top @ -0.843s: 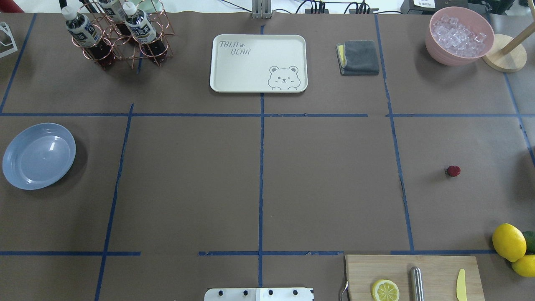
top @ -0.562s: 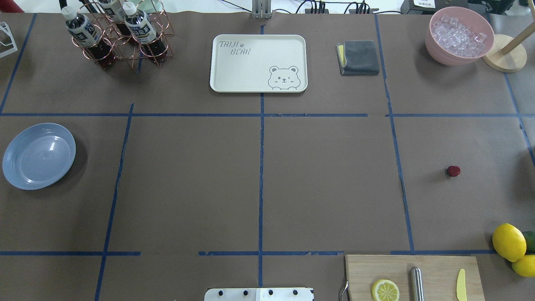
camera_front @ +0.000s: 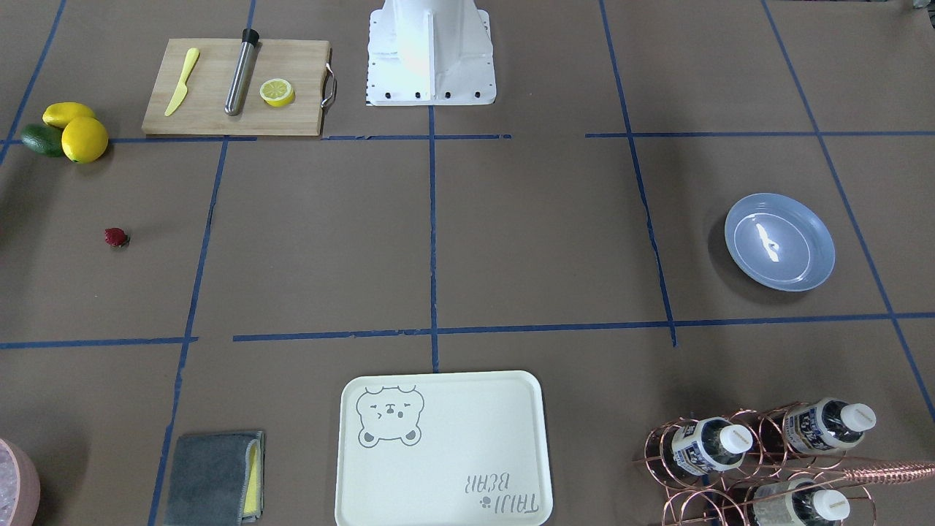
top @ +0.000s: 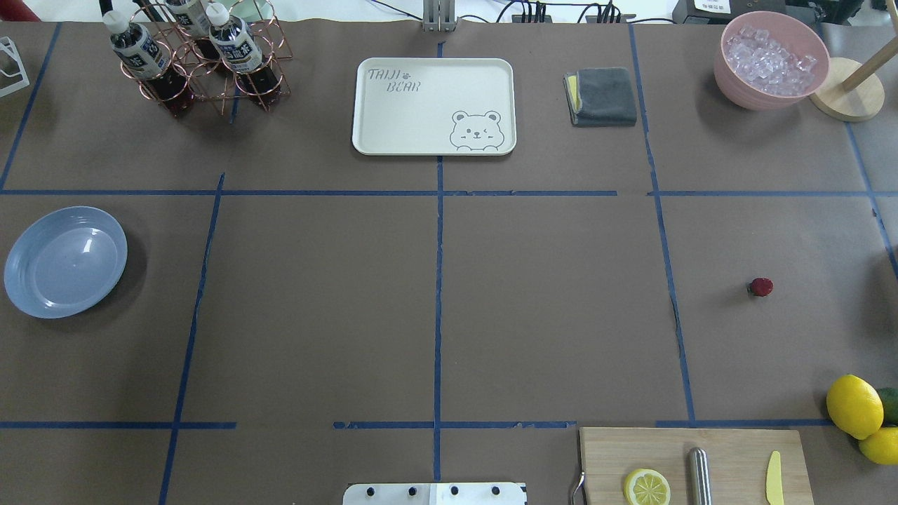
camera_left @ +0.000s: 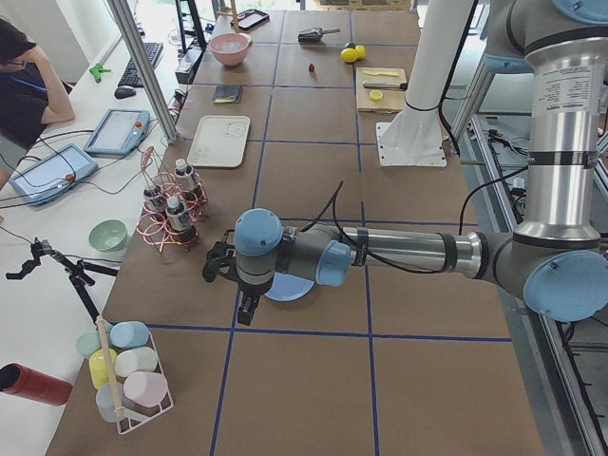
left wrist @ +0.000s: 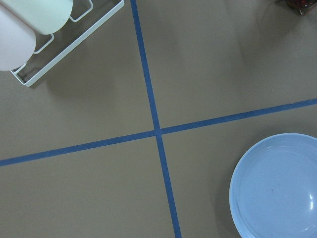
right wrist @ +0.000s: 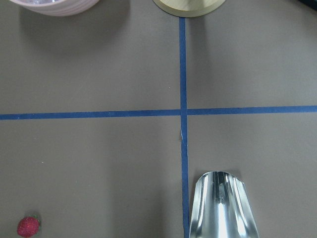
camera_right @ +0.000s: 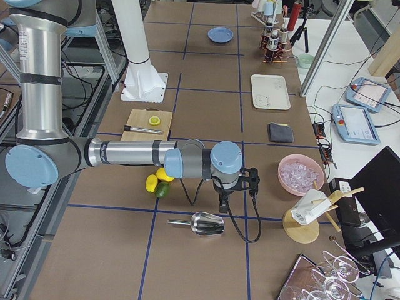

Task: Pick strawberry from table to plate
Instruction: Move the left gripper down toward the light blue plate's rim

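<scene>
The strawberry (top: 760, 286), small and dark red, lies alone on the table (top: 547, 308) at the right; it also shows in the front view (camera_front: 115, 237) and low left in the right wrist view (right wrist: 28, 226). The pale blue plate (top: 65, 261) sits bare at the far left (camera_front: 779, 242) and fills the lower right of the left wrist view (left wrist: 277, 188). My left gripper (camera_left: 214, 266) hovers beside the plate (camera_left: 285, 288), seen only from the side. My right gripper (camera_right: 224, 193) hangs past the lemons, also seen only from the side. I cannot tell whether either is open or shut.
A cutting board (top: 691, 463) with a lemon half, a metal bar and a yellow knife lies front right, lemons (top: 854, 405) beside it. At the back stand a bear tray (top: 433, 105), a grey cloth (top: 602, 96), an ice bowl (top: 770, 59) and a bottle rack (top: 203, 59). A metal scoop (right wrist: 220, 208) lies near the right wrist.
</scene>
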Tool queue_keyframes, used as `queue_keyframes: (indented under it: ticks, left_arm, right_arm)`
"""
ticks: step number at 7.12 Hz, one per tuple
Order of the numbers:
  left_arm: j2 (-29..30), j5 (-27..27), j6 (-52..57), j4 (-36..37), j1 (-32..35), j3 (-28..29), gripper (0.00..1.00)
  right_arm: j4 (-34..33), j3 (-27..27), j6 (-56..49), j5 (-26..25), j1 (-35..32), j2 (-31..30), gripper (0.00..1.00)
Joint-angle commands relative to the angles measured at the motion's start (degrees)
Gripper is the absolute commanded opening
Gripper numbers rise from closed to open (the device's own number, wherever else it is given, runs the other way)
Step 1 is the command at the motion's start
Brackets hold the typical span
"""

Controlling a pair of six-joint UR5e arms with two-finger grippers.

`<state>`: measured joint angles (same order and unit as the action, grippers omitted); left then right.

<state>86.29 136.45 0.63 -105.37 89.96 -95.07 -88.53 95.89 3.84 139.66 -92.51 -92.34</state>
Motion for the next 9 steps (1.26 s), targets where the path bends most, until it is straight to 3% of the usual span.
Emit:
queue_keyframes:
  ticks: [1, 3, 5, 6, 9]
  left_arm:
    - [-4.70, 0.04, -8.31, -13.83, -0.74, 0.59, 1.00]
    - [-7.53, -0.22, -19.19, -29.55, -5.91, 4.52, 1.00]
    - [-8.93, -5.22, -34.47, -41.62, -13.46, 7.70, 1.00]
    - [-8.94, -7.50, -40.81, -42.36, -18.80, 7.71, 1.00]
    - [-8.77, -14.61, -52.97, -44.73, -25.52, 7.97, 0.98]
  right_arm:
    - [0.63, -1.67, 0.20, 1.21, 0.23, 0.41, 1.00]
    - [4.05, -2.02, 0.38, 2.63, 0.23, 0.15, 1.00]
    - [4.33, -1.76, 0.55, 2.63, 0.32, 0.23, 1.00]
    - [4.33, -1.76, 0.55, 2.63, 0.40, 0.23, 1.00]
    - [4.33, -1.59, 0.64, 2.72, 0.41, 0.23, 1.00]
